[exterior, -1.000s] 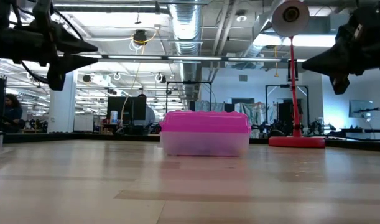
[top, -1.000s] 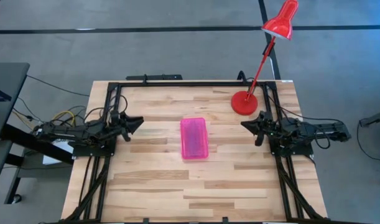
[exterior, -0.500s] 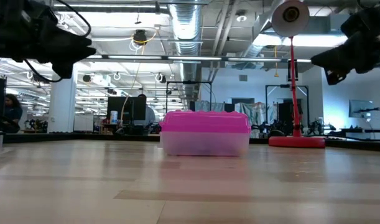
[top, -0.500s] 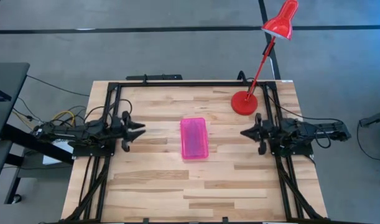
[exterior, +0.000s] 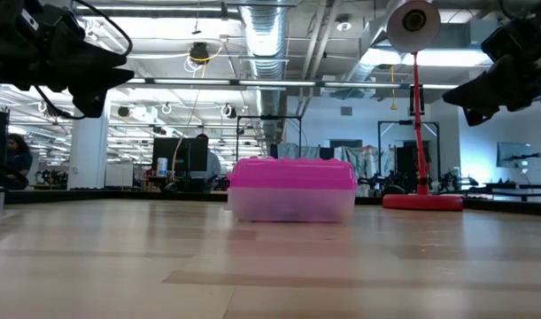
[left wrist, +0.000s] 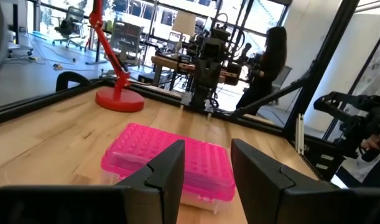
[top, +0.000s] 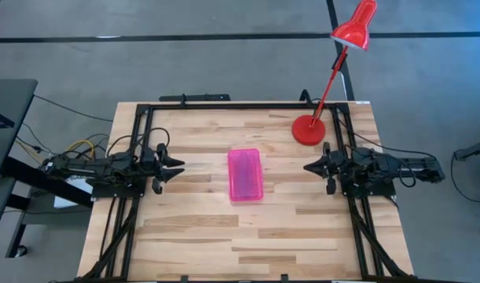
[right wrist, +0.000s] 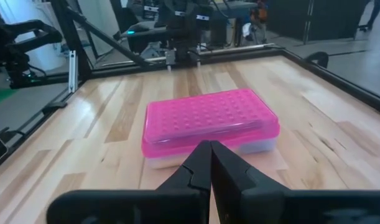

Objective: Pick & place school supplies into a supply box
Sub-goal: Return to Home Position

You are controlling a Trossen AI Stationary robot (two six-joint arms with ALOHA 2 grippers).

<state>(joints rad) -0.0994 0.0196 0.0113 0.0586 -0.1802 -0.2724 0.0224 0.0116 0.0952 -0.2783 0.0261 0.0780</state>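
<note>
Pink supply box (top: 245,174) lies between the left tool (top: 179,167), fingers parted, and right tool (top: 306,168), fingers together, both empty.

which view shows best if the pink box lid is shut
Right wrist view: the pink supply box is near, lid flat on its clear base. Low view shows one side; left wrist view hides part behind the left gripper; high view shows only the lid.
</note>
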